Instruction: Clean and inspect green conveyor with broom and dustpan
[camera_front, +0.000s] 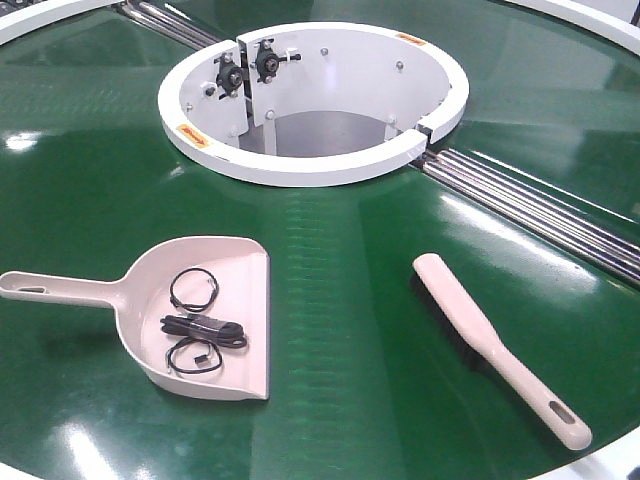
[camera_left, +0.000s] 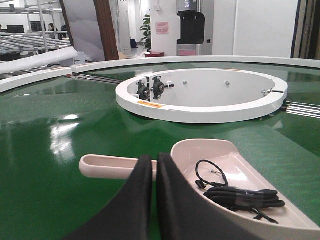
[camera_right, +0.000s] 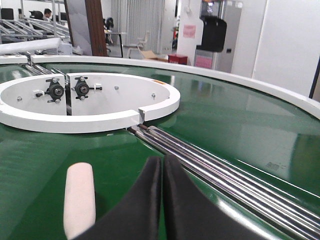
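Beige-pink plastic marks both tools, and they lie apart on the green conveyor (camera_front: 330, 250) as if laid out one for each arm: the dustpan (camera_front: 205, 320) to the left with its long handle pointing outward and its mouth facing right, the broom (camera_front: 495, 345) to the right, bristles down, its slotted handle end toward the near rim. A judgement only, but that spacing suits a two-handed sweep, brush driving debris leftward into the pan's open mouth. Inside the pan sit some coiled black cables (camera_front: 200, 330) (whether they are the debris to be collected or simply stored there, I cannot tell). Neither tool is gripped. The left gripper (camera_left: 155, 172) is held level, well above the belt and short of the pan, with its dark fingers pressed together; the right gripper (camera_right: 162, 172) is also held level, away from the broom, its fingers likewise pressed together and holding nothing. The belt is glossy and throws back ceiling lights; chrome roller rods (camera_front: 540, 205) cross it at a seam running from the white central collar (camera_front: 310, 100). Beyond the white outer rim the room looks like a workshop, with metal racks, a potted plant and a dark cabinet by the far wall.
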